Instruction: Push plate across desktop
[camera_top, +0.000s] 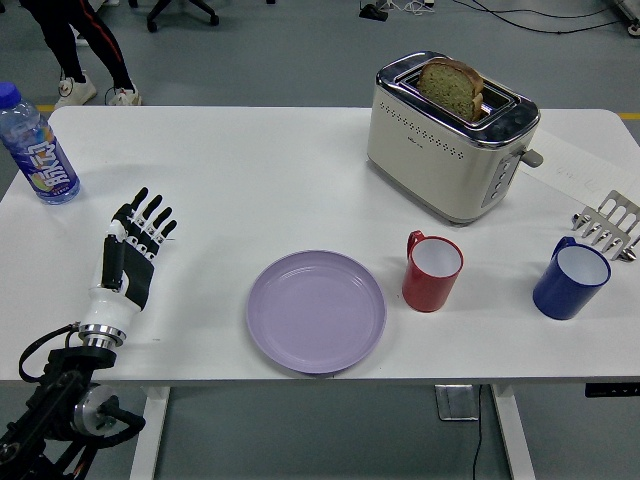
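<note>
A round lilac plate (316, 311) lies flat near the table's front edge, left of centre. My left hand (133, 250) hovers over the table's left part, well to the left of the plate and not touching it. Its black fingers (150, 213) are stretched out flat and hold nothing. The right arm does not show.
A red mug (432, 271) stands just right of the plate, a blue mug (570, 280) farther right. Behind them sit a cream toaster (450, 141) with a bread slice (451, 87) and a metal rack (608, 224). A water bottle (36, 147) stands far left. A person's legs (83, 45) show beyond the table.
</note>
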